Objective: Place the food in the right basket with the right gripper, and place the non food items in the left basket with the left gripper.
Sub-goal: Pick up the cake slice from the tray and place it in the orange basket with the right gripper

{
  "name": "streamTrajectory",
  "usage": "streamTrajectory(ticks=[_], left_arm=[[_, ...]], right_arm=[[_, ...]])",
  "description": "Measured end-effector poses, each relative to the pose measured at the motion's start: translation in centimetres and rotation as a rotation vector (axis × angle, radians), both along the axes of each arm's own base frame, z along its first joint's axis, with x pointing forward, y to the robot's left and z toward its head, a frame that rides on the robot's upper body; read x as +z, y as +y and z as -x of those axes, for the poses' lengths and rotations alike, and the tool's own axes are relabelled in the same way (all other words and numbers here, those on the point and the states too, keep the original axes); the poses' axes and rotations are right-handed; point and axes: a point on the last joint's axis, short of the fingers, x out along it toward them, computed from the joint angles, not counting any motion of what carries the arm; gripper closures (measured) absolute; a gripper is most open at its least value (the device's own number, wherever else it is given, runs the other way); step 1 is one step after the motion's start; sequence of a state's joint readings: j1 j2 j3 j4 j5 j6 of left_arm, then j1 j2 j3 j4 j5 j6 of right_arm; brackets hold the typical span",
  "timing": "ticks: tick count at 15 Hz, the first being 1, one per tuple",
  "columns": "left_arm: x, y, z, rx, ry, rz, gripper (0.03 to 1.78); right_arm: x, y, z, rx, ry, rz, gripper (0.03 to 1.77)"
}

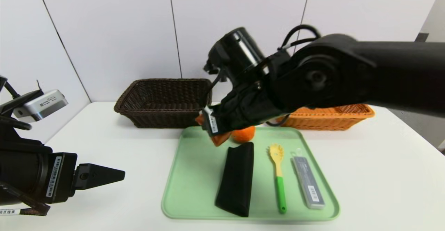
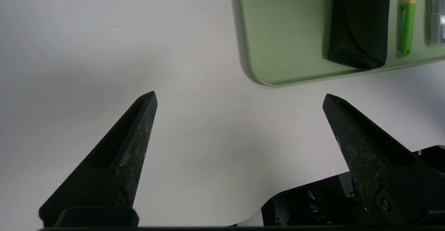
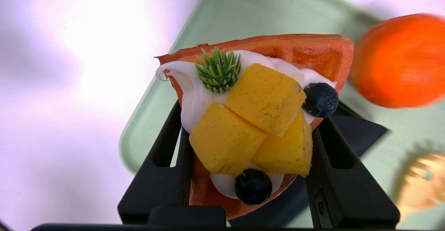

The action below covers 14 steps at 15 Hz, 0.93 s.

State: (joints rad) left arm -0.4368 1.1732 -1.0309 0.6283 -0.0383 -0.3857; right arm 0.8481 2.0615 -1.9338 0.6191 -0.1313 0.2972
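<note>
Left of the tray [image 1: 194, 175], the left gripper [image 2: 240, 92] is parked with its fingers wide apart, holding nothing. On the tray's near part lie the pouch [image 1: 234, 182], probably soft and best pinched across its narrow width, the fork [image 1: 281, 189], thin and stiff, and the box [image 1: 309, 182], probably rigid and smooth. Over the tray's far part, the right gripper [image 3: 253, 116] is clamped on the waffle [image 3: 323, 57], one finger on each side; it looks light, its toppings better left unsqueezed. The orange [image 1: 243, 134] on the tray's far part is round and could roll; grip it around the middle. Beyond the tray, the left basket [image 1: 163, 119] shows its woven inside; the right arm partly hides the right basket [image 1: 323, 121], so I cannot tell its full contents.
</note>
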Motion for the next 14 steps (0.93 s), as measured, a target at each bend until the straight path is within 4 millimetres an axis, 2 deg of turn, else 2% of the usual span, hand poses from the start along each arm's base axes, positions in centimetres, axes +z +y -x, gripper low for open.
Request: streamTrajectory(ticks=[4,7,11,14], left_arm=[[0.1,-0.1,-0.1,-0.006,-0.018,0.006,0.12],[0.0,-0.2,-0.3,-0.010,-0.024,0.010,0.12],[-0.5,-0.2,-0.4,-0.009,-0.008,0.002,0.12],[-0.7,-0.2,-0.5,-0.008,-0.001,-0.001,0.12]], right_arm=[[4.9,-6.8,-1.7,-0.139,-0.111,-0.054,0.93],[6.9,-12.5,-3.6,-0.264,-0.180,-0.046,0.93],[7.2,-18.5,-6.2,-0.407,-0.216,0.009,0.93],[5.5,-22.1,-8.9,-0.504,-0.189,0.054,0.93]])
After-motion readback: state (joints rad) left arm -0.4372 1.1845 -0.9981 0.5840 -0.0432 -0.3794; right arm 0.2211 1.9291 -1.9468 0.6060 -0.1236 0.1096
